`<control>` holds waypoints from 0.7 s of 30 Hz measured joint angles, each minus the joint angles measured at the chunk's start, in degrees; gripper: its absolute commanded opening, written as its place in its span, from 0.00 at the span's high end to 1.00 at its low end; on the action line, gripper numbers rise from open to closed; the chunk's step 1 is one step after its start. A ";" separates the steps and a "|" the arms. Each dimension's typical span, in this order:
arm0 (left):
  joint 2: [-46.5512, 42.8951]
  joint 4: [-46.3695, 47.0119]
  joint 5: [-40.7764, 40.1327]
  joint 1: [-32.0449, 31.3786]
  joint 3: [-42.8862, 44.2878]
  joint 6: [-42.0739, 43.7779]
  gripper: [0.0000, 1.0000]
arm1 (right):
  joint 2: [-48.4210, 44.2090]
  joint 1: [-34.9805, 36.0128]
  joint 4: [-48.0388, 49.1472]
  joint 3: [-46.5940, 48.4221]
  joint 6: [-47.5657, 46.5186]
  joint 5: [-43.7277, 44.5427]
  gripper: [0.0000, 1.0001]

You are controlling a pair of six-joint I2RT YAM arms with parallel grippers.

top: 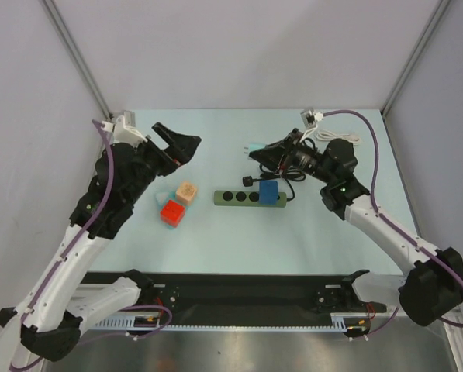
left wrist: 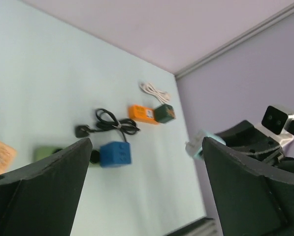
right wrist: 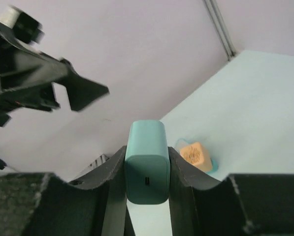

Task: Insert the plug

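Tabletop (top: 215,244): strip (top: 239,198) central; right gripper (top: 256,153) clamps plug (right wrist: 147,162).

even soft light, blurred wrist views

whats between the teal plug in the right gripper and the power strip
In the top view, a small black plug lies between the teal plug and the power strip.

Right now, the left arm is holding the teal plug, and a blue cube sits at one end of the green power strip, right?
No: the right gripper holds the teal plug, as the right wrist view shows. The left gripper is open and empty. The blue cube does sit at one end of the green power strip.
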 measured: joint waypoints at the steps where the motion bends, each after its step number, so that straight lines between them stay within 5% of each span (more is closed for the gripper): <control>1: 1.07 -0.61 -0.39 0.28 1.81 2.62 0.00 | -0.96 0.85 -4.76 0.35 -0.87 1.86 1.00; 6: 5.16 -2.80 -0.68 2.23 3.13 11.54 0.00 | -1.20 7.67 -34.25 10.27 -6.10 15.87 1.00; 12: 5.86 -2.95 2.49 5.88 -6.82 16.15 0.00 | 5.86 12.00 -58.18 24.61 -14.16 28.83 1.00; 21: 1.36 -0.39 12.74 14.05 -13.81 17.33 0.00 | 22.16 14.16 -74.77 35.98 -41.68 23.54 1.00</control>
